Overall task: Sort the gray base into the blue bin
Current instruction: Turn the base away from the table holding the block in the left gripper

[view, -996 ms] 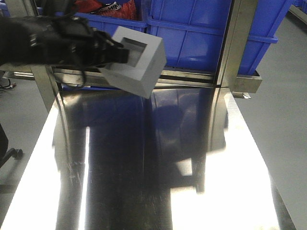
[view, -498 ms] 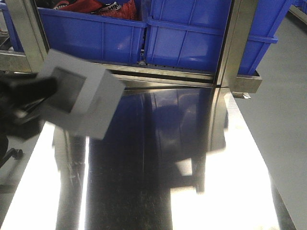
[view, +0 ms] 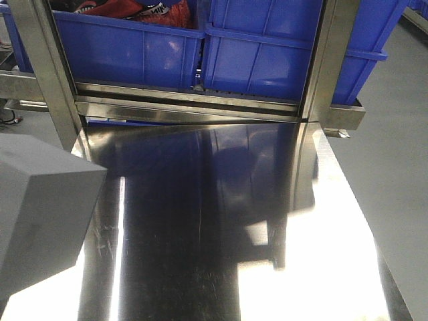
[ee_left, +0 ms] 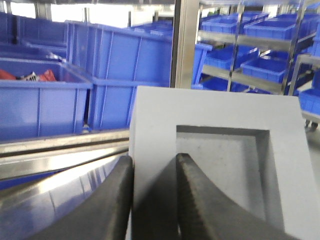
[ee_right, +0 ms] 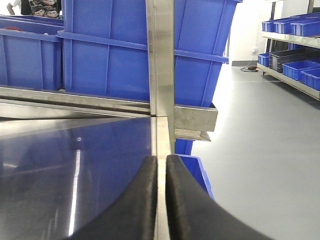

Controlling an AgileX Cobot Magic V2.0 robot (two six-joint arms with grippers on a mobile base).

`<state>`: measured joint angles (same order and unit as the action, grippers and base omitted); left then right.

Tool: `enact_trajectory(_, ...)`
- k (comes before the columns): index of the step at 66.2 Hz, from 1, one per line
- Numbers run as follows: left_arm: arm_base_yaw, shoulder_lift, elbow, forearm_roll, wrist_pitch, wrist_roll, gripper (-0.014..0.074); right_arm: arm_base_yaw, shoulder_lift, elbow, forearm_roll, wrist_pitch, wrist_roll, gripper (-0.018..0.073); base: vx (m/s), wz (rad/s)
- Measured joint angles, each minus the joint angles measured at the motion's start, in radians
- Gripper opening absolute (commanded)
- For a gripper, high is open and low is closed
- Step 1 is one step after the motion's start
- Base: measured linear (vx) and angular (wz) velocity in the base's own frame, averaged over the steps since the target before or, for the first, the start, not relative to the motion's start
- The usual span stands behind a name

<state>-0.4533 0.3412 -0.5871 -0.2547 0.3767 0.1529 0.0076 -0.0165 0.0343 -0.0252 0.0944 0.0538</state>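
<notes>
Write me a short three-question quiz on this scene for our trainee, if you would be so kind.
1. True or false: the right pincer holds the gray base.
2. Multiple choice: how does the left pincer grip the gray base? A) one finger inside the recess, one outside the wall; B) both fingers outside, on opposite walls; C) from beneath.
3. Short answer: is the gray base inside a blue bin yet?
Key: 1. False; the right pincer is shut and empty. 2. A. 3. No; it is held in the left pincer, outside the bins.
</notes>
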Motion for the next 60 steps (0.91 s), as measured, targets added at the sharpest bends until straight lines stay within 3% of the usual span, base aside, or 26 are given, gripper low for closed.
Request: enact_trajectory(60,0.0,-0.036,0.011,0.0,0.026,0.0,-0.0007,0.0,0.0,0.0,0.0,0.0,0.0,-0.0004,0.0,0.0)
